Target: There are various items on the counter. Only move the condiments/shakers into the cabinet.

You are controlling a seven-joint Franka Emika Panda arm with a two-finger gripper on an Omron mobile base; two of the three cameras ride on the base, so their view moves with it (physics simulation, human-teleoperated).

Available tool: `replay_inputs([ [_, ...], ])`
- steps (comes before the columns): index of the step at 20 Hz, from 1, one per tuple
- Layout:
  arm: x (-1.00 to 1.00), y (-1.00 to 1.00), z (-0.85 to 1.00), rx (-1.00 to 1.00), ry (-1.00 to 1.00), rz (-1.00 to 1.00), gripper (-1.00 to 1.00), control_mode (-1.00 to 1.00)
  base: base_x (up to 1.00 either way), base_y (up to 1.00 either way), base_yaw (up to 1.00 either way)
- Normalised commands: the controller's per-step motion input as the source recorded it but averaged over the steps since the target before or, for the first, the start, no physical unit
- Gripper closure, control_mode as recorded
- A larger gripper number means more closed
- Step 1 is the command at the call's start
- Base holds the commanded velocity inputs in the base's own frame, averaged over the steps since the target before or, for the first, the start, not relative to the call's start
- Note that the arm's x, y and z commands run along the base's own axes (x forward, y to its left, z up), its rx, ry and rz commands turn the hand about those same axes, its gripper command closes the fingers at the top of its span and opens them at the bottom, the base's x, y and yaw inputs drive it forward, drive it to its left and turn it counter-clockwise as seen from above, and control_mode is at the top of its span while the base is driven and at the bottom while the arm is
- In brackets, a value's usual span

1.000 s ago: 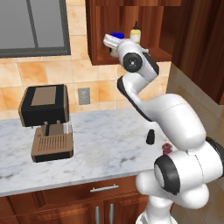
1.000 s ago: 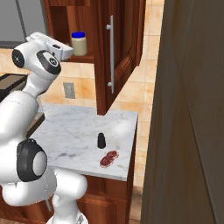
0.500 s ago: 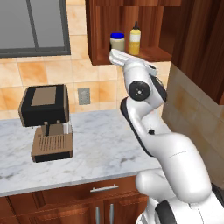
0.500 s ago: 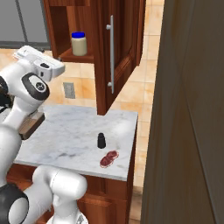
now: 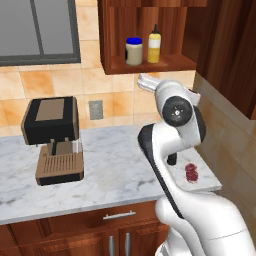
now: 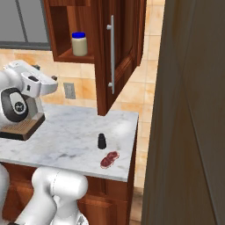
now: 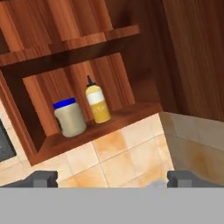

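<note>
Withdrawn from the cabinet (image 5: 150,35), fingers (image 7: 43,178) spread apart, empty; blue-lidded jar (image 5: 133,51) and yellow squeeze bottle (image 5: 154,46) on its shelf; black shaker (image 6: 102,141) on worktop (image 6: 66,140) below.

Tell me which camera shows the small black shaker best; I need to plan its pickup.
The right base view: the small black shaker stands in plain sight on the counter, beside the dark-red lumpy object. In the left base view the arm covers its top, leaving most of its body in view.
</note>
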Motion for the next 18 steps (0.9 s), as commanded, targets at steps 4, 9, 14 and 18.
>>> replay_inputs([
  [4,-0.76,-0.16,-0.01,0.08,0.69,-0.04,-1.0,-1.0,0.0,0.0,0.0],
  [9,0.0,0.0,-0.18,-0.01,0.21,0.0,-1.0,-1.0,0.0,0.0,0.0],
  [14,0.09,-0.26,-0.77,-0.01,0.29,0.08,-1.0,-1.0,0.0,0.0,0.0],
  [18,0.13,-0.65,-0.99,0.02,0.27,0.16,-1.0,-1.0,0.0,0.0,0.0],
])
